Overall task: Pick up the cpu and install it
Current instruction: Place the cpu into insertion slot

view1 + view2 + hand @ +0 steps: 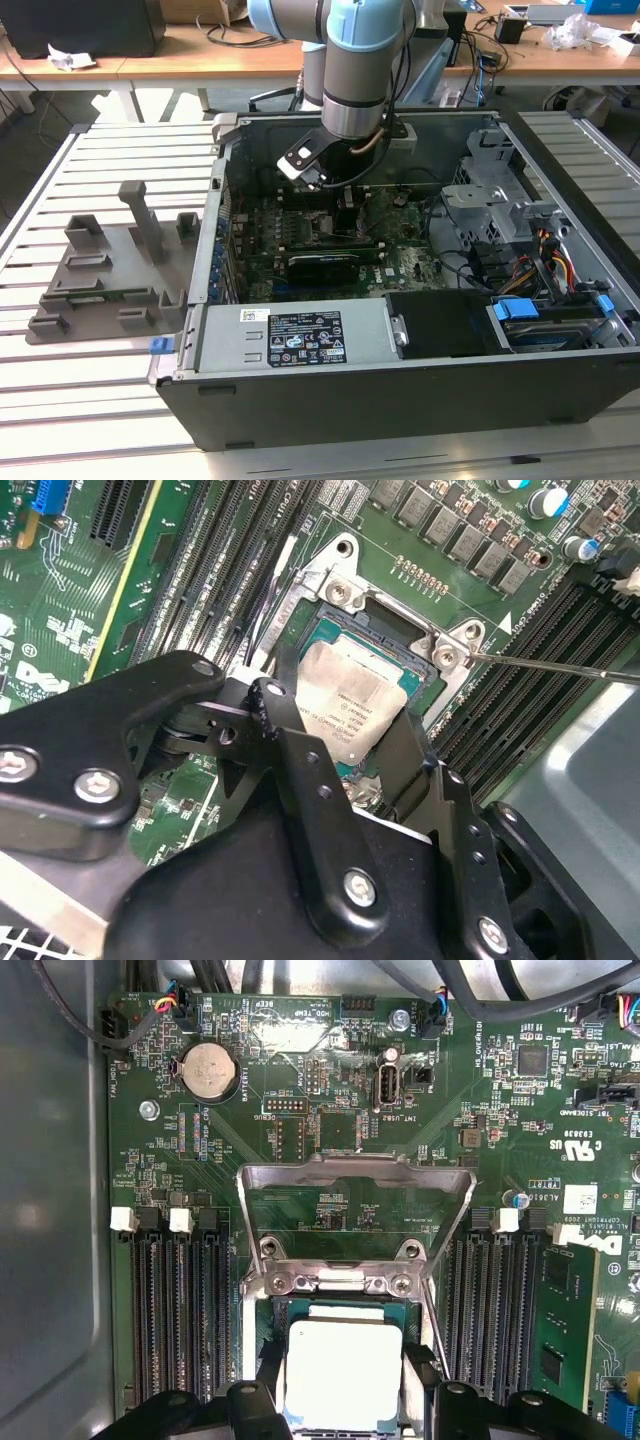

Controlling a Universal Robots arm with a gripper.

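The cpu [343,1365], a flat silvery square with a thin green rim, sits low over the open socket [335,1282] on the green motherboard. My gripper [343,1385] is shut on it, one black finger [268,1400] against each of two opposite edges. In the second wrist view the cpu [352,702] lies between the fingers [290,740], level with the socket frame [400,630]. The socket's metal load plate [355,1175] stands flipped up behind it. In the exterior view the arm [352,90] reaches down into the open computer case [400,400].
Black memory slots [180,1310] flank the socket on both sides, with a green memory strip [565,1320] in one. A thin metal lever [560,665] sticks out beside the socket. A grey parts fixture [110,270] lies on the slatted table at the exterior view's left.
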